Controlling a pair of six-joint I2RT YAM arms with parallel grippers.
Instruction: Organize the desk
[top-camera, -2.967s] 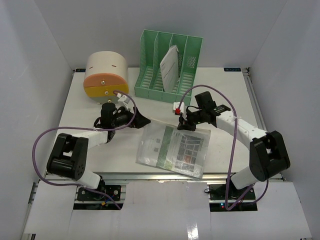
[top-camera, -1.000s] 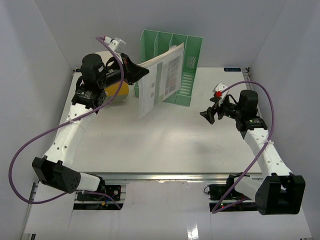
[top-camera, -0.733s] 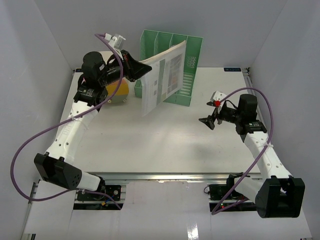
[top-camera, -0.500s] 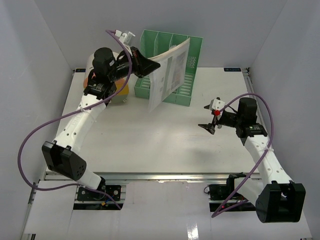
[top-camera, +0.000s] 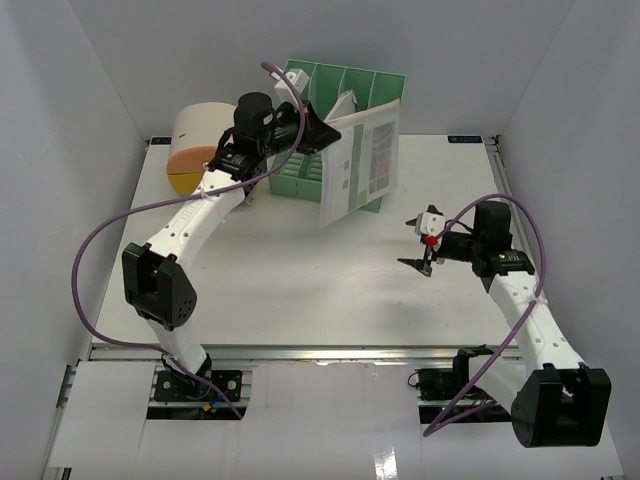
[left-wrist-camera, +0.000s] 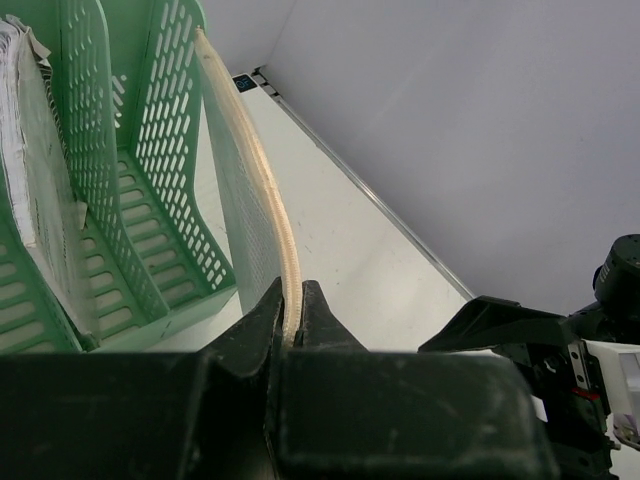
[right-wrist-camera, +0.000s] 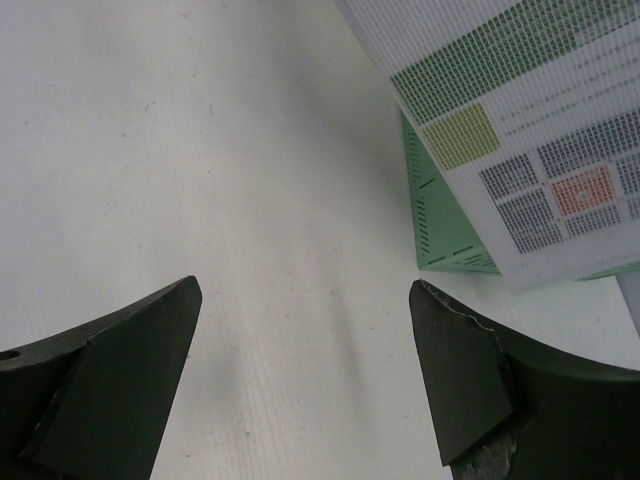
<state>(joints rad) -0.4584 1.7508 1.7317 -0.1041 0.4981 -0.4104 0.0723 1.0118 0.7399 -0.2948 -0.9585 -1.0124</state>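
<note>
At the far left corner of the white tabletop (top-camera: 300, 270), which spreads under both arms, sits a cream-and-orange drawer box (top-camera: 195, 150). Beside it, the left arm reaches high toward the back, and the left gripper (top-camera: 325, 135) is pinched tight on the edge of a clear document sleeve (top-camera: 362, 165) with a printed sheet inside. The sleeve hangs tilted in the air in front of the right end of the green file rack (top-camera: 290, 180). From the wrist, its edge runs just beside the rack's outer wall. A bundle of papers (top-camera: 345, 103) stands in a middle slot. Further right, well apart, the right gripper (top-camera: 410, 243) hovers over bare tabletop, jaws spread wide, holding nothing.
</note>
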